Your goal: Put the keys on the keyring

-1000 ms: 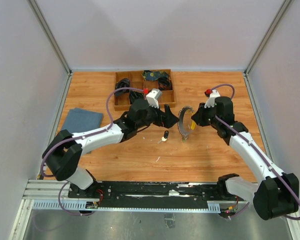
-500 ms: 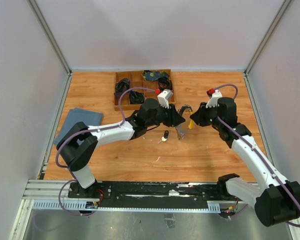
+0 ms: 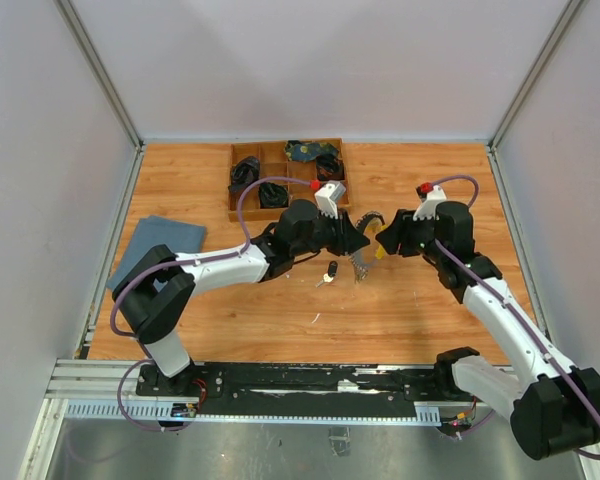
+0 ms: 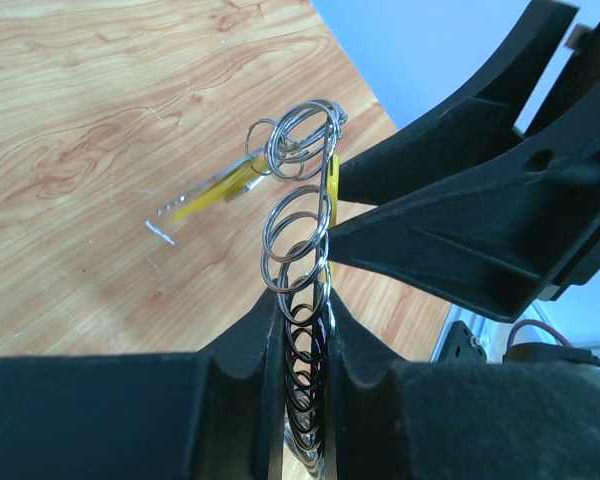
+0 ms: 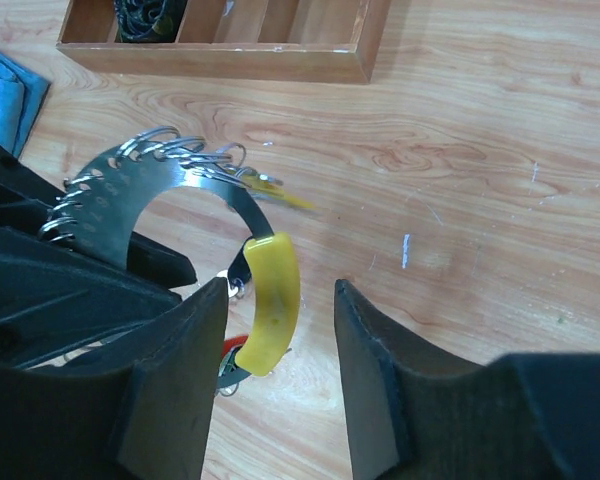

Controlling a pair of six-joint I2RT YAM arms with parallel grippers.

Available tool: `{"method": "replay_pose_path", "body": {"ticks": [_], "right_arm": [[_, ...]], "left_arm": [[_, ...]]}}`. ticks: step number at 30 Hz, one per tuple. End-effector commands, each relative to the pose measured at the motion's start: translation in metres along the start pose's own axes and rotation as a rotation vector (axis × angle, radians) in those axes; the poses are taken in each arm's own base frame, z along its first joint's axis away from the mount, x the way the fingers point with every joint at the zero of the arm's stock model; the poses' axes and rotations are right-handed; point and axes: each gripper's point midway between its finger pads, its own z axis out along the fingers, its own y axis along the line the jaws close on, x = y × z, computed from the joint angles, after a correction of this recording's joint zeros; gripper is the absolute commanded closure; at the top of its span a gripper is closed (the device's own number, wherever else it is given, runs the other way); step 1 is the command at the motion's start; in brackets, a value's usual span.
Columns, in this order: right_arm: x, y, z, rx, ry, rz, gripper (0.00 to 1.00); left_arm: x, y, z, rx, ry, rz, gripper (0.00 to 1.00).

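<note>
Wooden tabletop (image 3: 180, 180) between grey walls (image 3: 310, 60): left claw (image 4: 302, 305) pinches keyring (image 5: 110, 195), right claw (image 5: 280, 295) parted.

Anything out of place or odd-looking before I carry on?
Yes: one small black-headed key lies loose on the wooden table, apart from the fanned bunch of silvery rings pinched by the left gripper. The right gripper stands open around the ring's curved yellow piece.

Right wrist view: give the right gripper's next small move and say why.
Probably close the right gripper on the curved yellow piece. Its jaws stand open on either side of it, touching nothing, while the left gripper is shut on the fanned bunch of silvery metal rings, so that side seems to carry the load.
</note>
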Motion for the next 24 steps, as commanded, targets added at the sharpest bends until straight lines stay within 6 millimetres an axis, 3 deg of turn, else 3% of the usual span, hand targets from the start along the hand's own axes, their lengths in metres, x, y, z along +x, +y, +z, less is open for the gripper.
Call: {"method": "replay_pose_path", "body": {"ticks": [1, 10, 15, 18, 24], "right_arm": [[0.005, 0.006, 0.005, -0.031, -0.018, 0.026, 0.52], [0.014, 0.012, 0.012, -0.070, 0.010, 0.037, 0.61], [0.007, 0.022, 0.009, -0.115, -0.002, 0.029, 0.87], [-0.002, 0.024, 0.002, -0.108, -0.030, 0.015, 0.98], [-0.031, 0.031, -0.019, -0.098, -0.124, -0.033, 1.00]], "left_arm": [[-0.029, -0.029, -0.008, 0.074, -0.096, 0.012, 1.00], [-0.033, -0.038, -0.010, 0.094, -0.107, 0.003, 0.99], [-0.035, -0.042, -0.015, 0.100, -0.110, 0.004, 0.99], [-0.039, -0.045, -0.022, 0.099, -0.118, 0.008, 0.84], [-0.053, -0.057, -0.052, 0.087, -0.143, 0.050, 0.56]]}}
